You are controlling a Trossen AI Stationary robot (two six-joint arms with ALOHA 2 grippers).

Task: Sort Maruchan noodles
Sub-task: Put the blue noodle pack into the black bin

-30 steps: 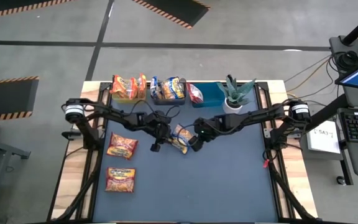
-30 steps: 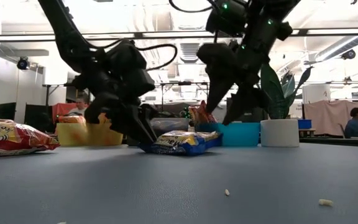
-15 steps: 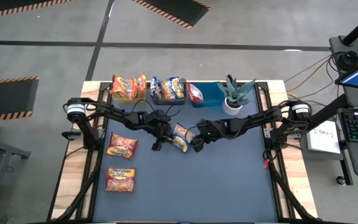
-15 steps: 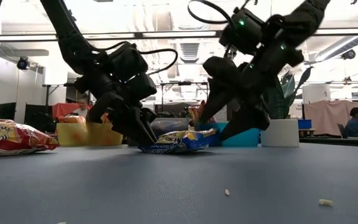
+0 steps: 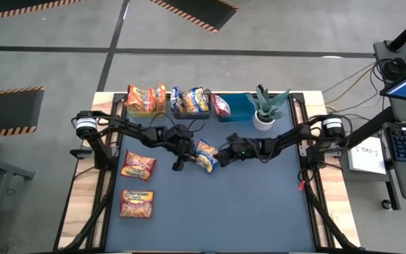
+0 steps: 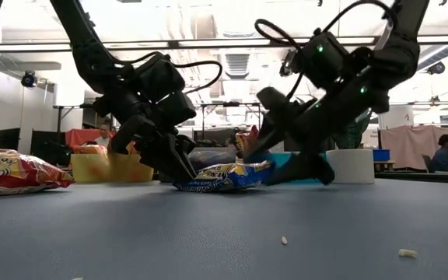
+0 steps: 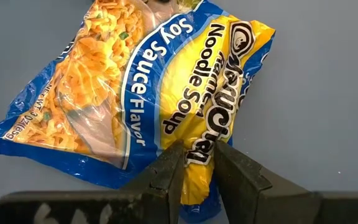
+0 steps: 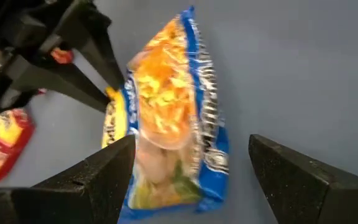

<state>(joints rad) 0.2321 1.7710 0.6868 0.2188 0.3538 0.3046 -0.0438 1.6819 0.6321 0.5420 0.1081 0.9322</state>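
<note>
A yellow-and-blue noodle packet [image 5: 206, 156] lies mid-table. My left gripper [image 5: 189, 156] is shut on its left end. My right gripper [image 5: 220, 156] comes in from the right, open; its two fingers [image 8: 104, 180] stand wide on either side of the packet's right end [image 8: 166, 118], and I cannot tell whether they touch it. Two red-orange packets [image 5: 139, 166] [image 5: 137, 203] lie flat on the mat at the left. My left gripper pinches the packet's yellow end [image 7: 197, 146] between its two fingers, which bunches the wrapper there. The fingers slant down at it from the table's left [image 6: 179, 165]. The packet's underside [image 6: 224, 187] rests on the mat.
Along the far edge stand a yellow-green bin [image 5: 145, 99] with orange packets, a grey bin [image 5: 192, 101] with yellow-blue ones, a blue bin [image 5: 235, 107] with a red one, and a potted plant [image 5: 266, 109]. Crumbs [image 6: 284, 240] lie on the near mat.
My right gripper has come down and tipped from pointing steeply down to a shallower slant, closing in on the packet's right end from the table's right. The packet and my left gripper have stayed where they were.
</note>
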